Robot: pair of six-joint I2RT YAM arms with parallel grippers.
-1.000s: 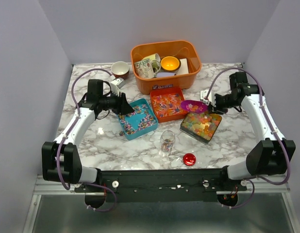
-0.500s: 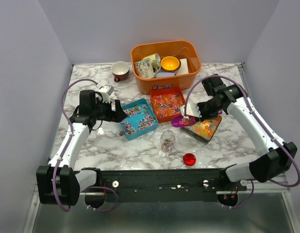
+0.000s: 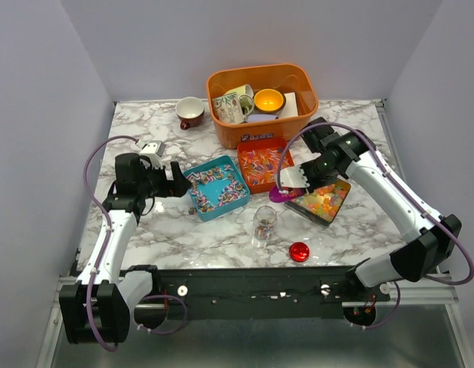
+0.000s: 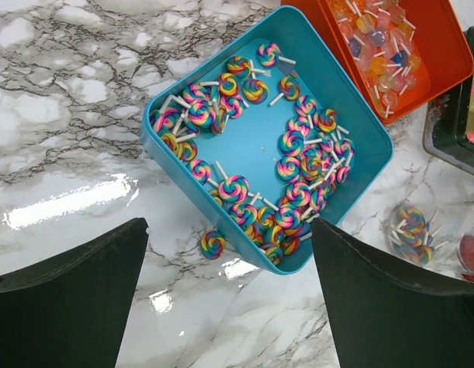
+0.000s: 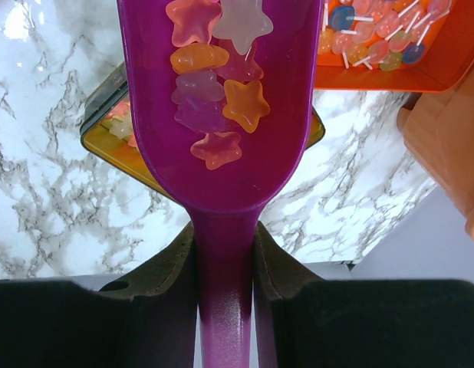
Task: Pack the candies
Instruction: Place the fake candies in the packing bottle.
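My left gripper (image 4: 229, 227) has backed off the teal tray (image 4: 248, 142), jaws now wide and empty; lollipops (image 4: 298, 165) lie just ahead, 1 stray between the jaws. My right gripper (image 5: 225, 257) pinches the scoop (image 5: 222, 180), star candies (image 5: 210, 84) heaped ahead, swung toward the jar (image 3: 264, 224); pouring seems next.

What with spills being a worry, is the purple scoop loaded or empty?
Loaded. The purple scoop holds several star-shaped jelly candies in its bowl, in the right wrist view; the right gripper grips its handle.
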